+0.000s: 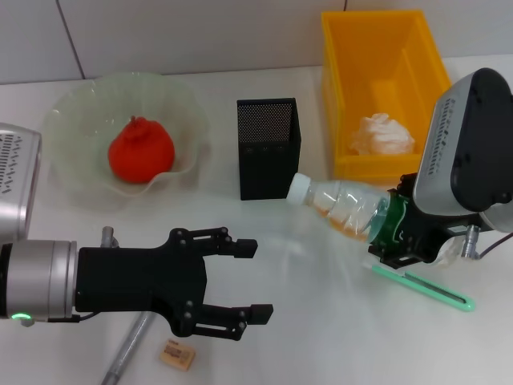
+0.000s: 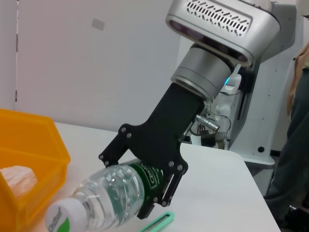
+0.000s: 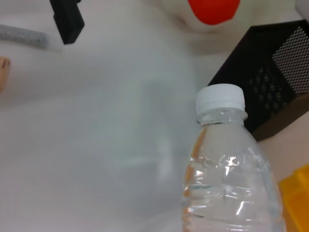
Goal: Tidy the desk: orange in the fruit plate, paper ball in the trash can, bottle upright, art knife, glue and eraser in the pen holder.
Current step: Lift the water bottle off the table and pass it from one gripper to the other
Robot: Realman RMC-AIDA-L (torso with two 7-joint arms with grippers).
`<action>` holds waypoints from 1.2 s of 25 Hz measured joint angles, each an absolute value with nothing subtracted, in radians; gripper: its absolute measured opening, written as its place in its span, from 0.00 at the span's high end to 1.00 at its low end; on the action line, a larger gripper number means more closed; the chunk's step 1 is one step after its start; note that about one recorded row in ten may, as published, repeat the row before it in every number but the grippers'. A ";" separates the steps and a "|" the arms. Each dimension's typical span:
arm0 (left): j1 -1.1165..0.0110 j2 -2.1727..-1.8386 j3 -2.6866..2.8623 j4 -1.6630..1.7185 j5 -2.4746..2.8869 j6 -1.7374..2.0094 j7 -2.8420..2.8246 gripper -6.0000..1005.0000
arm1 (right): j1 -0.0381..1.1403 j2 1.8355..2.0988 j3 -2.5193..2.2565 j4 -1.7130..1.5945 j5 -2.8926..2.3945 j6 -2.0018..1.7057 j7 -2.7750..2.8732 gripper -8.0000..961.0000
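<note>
My right gripper is shut on the bottle at its green label and holds it tilted above the table, white cap toward the pen holder. In the left wrist view the same gripper clamps the bottle. The orange sits in the fruit plate. Inside the trash can lies the paper ball. At the front left my left gripper hovers open and empty, high above the table. I cannot tell which item is the glue.
A grey stick-like tool lies at the front left, beside the eraser. The slim green art knife rests on the table under my right gripper. The pen holder stands between the fruit plate and the trash can.
</note>
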State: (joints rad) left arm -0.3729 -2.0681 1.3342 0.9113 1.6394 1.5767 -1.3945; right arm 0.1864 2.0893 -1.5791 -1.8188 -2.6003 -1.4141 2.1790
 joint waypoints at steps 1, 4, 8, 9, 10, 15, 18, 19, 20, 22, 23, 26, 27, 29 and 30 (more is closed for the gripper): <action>-0.373 -2.068 1.334 0.911 1.639 1.577 -1.394 0.16 | 0.183 2.089 -1.577 -1.826 -2.600 -1.412 2.178 0.21; -0.372 -2.068 1.333 0.911 1.639 1.577 -1.394 0.16 | 0.171 2.089 -1.569 -1.867 -2.580 -1.409 2.177 0.21; -0.371 -2.069 1.333 0.911 1.639 1.575 -1.395 0.16 | 0.160 2.089 -1.560 -1.917 -2.563 -1.408 2.176 0.21; -0.370 -2.069 1.333 0.911 1.639 1.575 -1.395 0.16 | 0.160 2.089 -1.560 -1.917 -2.563 -1.408 2.176 0.21; -0.370 -2.069 1.333 0.911 1.639 1.575 -1.397 0.16 | 0.159 2.089 -1.558 -1.931 -2.558 -1.409 2.176 0.21; -0.369 -2.069 1.334 0.911 1.638 1.575 -1.399 0.16 | 0.158 2.089 -1.555 -1.994 -2.551 -1.414 2.176 0.21; -0.370 -2.069 1.333 0.911 1.638 1.575 -1.398 0.16 | 0.158 2.089 -1.555 -2.026 -2.545 -1.412 2.183 0.21; -0.370 -2.069 1.333 0.911 1.638 1.575 -1.398 0.16 | 0.158 2.089 -1.553 -2.035 -2.538 -1.410 2.183 0.21; -0.370 -2.069 1.332 0.911 1.638 1.575 -1.396 0.16 | 0.157 2.089 -1.549 -2.042 -2.525 -1.407 2.183 0.21; -0.370 -2.069 1.330 0.911 1.638 1.575 -1.392 0.16 | 0.157 2.089 -1.534 -2.049 -2.492 -1.400 2.182 0.21; -0.370 -2.069 1.330 0.911 1.638 1.575 -1.392 0.16 | 0.158 2.089 -1.527 -2.049 -2.476 -1.390 2.179 0.21; -0.370 -2.069 1.328 0.911 1.638 1.575 -1.392 0.16 | 0.158 2.088 -1.510 -2.042 -2.443 -1.350 2.166 0.21; -0.370 -2.069 1.328 0.911 1.638 1.575 -1.392 0.16 | 0.155 2.088 -1.504 -2.029 -2.424 -1.322 2.150 0.21; -0.371 -2.069 1.328 0.911 1.638 1.575 -1.392 0.16 | 0.152 2.088 -1.501 -2.019 -2.413 -1.305 2.142 0.21; -0.371 -2.069 1.327 0.911 1.638 1.575 -1.391 0.16 | 0.150 2.088 -1.498 -2.009 -2.401 -1.290 2.132 0.21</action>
